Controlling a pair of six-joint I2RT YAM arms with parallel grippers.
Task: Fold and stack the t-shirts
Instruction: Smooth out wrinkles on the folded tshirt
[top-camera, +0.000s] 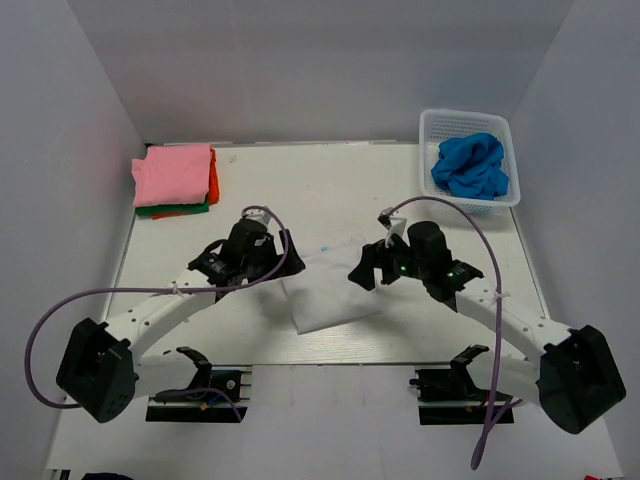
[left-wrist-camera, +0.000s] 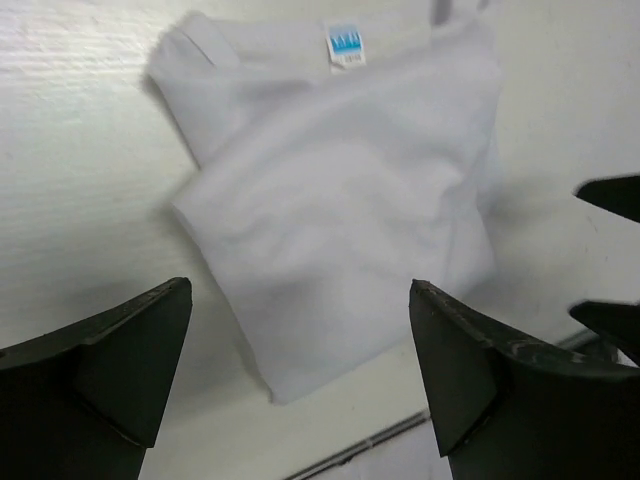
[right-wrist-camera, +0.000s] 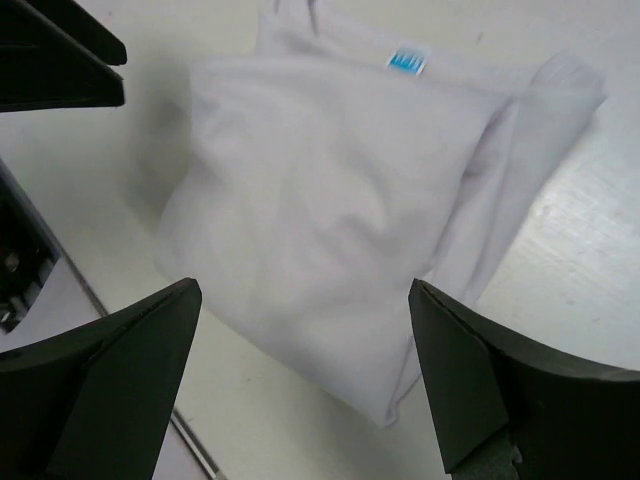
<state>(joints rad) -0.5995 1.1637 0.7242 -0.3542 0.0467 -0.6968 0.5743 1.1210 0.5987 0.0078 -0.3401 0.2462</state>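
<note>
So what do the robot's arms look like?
They match. The left arm and the right arm each have a long white bar dotted with little holes, chunky black joints and a big black block at the near end. A thin purple cable loops along each arm. The jaws are black and wedge-shaped.

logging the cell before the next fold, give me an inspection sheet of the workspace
surface: white table, walled on three sides
job's things: white t-shirt folded at centre; pink shirt atop orange-red shirt and green shirt, far left; blue shirt crumpled in basket, far right
clutter: nothing seen
grippers: left gripper and right gripper both open over the white t-shirt, holding nothing
cables: purple cables loop off each arm
surroundings: plain white walls
</note>
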